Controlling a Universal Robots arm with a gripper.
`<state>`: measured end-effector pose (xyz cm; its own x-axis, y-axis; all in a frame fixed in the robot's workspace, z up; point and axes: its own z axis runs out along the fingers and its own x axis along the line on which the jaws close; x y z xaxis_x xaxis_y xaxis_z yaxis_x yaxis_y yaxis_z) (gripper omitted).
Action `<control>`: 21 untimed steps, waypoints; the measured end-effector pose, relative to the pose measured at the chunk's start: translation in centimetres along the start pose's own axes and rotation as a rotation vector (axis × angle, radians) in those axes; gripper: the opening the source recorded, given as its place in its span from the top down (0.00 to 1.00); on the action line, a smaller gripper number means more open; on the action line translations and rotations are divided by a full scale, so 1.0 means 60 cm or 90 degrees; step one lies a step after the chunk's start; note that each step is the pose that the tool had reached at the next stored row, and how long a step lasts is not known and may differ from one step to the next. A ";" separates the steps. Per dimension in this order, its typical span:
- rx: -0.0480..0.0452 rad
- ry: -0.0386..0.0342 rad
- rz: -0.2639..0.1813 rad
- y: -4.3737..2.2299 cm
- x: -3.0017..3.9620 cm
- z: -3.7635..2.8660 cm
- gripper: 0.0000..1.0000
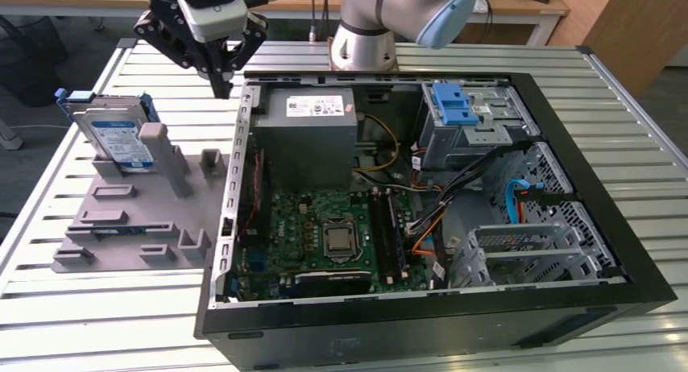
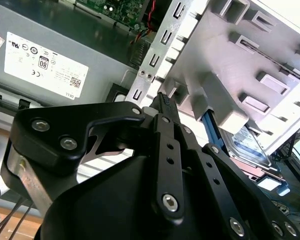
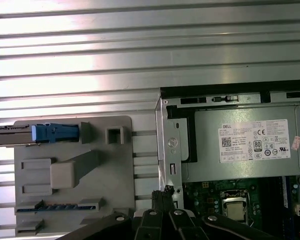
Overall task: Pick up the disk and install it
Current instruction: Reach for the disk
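The disk (image 1: 116,135), a silver drive with a white-and-blue label in a blue carrier, stands on edge in a slot at the far end of the grey fixture (image 1: 129,219), at the exterior view's left. My gripper (image 1: 222,87) hangs above the table between the fixture and the open computer case (image 1: 602,227), its fingers shut with nothing between them. It is up and to the exterior view's right of the disk, not touching it. The first wrist view shows the disk (image 3: 45,133) edge-on and the shut gripper (image 3: 165,193). In the second wrist view the disk (image 2: 250,142) lies past the gripper (image 2: 163,100).
The case lies open on a slatted metal table (image 1: 97,307). Inside it are a grey power supply box (image 1: 312,138), a motherboard (image 1: 333,235), loose cables and a metal drive cage with a blue latch (image 1: 453,105). The arm's base (image 1: 363,42) stands behind the case.
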<state>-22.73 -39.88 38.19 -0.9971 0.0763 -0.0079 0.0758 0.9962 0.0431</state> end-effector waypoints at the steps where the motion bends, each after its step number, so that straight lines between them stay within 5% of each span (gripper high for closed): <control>1: 0.0000 0.0000 0.000 0.000 0.001 0.000 0.89; 21: 0.0000 0.0003 0.000 -0.001 0.013 0.001 0.89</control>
<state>-23.52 -39.88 38.10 -0.9971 0.0763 -0.0075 0.0759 0.9962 0.0431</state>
